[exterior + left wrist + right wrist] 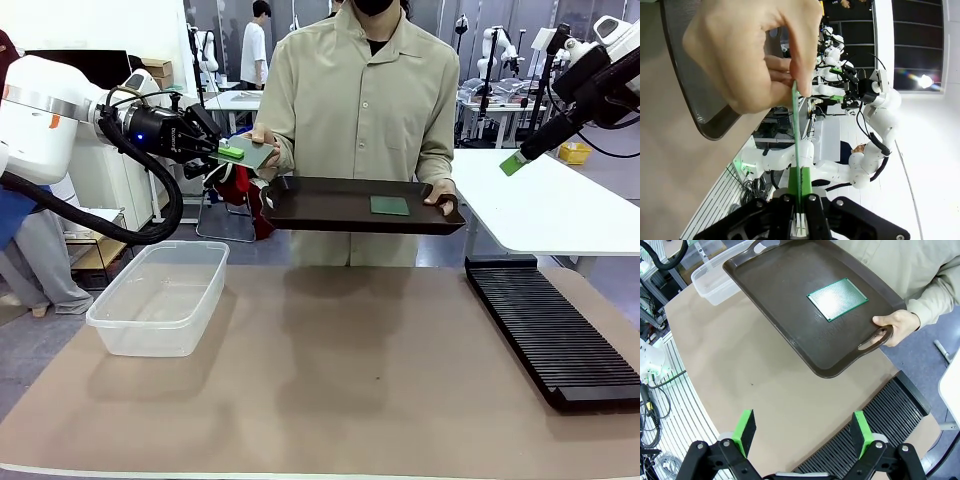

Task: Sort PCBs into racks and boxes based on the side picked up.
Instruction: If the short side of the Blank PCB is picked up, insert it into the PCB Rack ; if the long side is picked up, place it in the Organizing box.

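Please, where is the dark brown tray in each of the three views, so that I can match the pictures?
Front view: the tray is in the centre, held up by the person.
Left wrist view: the tray curves along the upper left, behind the person's hand.
Right wrist view: the tray is at the upper centre, tilted.
Shared landmark: the PCB lying on the tray, in the front and right wrist views.

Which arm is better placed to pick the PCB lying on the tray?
Right. The right claw is open and looks down on the tray with the PCB; the left claw is shut on another PCB that the person's hand also holds.
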Available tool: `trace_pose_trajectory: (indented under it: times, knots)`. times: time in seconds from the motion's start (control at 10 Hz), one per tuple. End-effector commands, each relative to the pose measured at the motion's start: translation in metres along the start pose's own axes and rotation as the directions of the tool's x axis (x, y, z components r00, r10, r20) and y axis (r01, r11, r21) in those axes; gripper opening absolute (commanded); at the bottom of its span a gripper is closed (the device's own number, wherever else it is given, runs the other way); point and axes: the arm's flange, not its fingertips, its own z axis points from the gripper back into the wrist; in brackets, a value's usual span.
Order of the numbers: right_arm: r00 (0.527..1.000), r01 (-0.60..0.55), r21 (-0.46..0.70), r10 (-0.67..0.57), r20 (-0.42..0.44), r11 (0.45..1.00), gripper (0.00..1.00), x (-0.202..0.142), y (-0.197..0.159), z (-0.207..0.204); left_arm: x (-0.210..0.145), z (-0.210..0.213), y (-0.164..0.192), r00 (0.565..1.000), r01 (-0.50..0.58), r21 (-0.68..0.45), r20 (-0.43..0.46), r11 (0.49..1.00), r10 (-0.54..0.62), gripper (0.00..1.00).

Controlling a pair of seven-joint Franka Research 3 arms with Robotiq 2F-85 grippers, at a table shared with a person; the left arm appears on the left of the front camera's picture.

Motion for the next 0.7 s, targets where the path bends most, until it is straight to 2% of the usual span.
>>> trace_pose_trajectory:
  times: [0.0,0.6]
  knots:
    - [1.0,0.0,0.013,0.0,0.007,1.0,1.0,-0.0007,0.0003,-0.0002,-0.0009,0.0013,-0.0012,1.0,0.002,-0.006,-0.008,1.0,-0.002,0.0]
    - [1.0,0.0,0.013,0.0,0.007,1.0,1.0,-0.0007,0.0003,-0.0002,-0.0009,0.0013,-0.0012,1.0,0.002,-0.006,-0.008,1.0,-0.002,0.0]
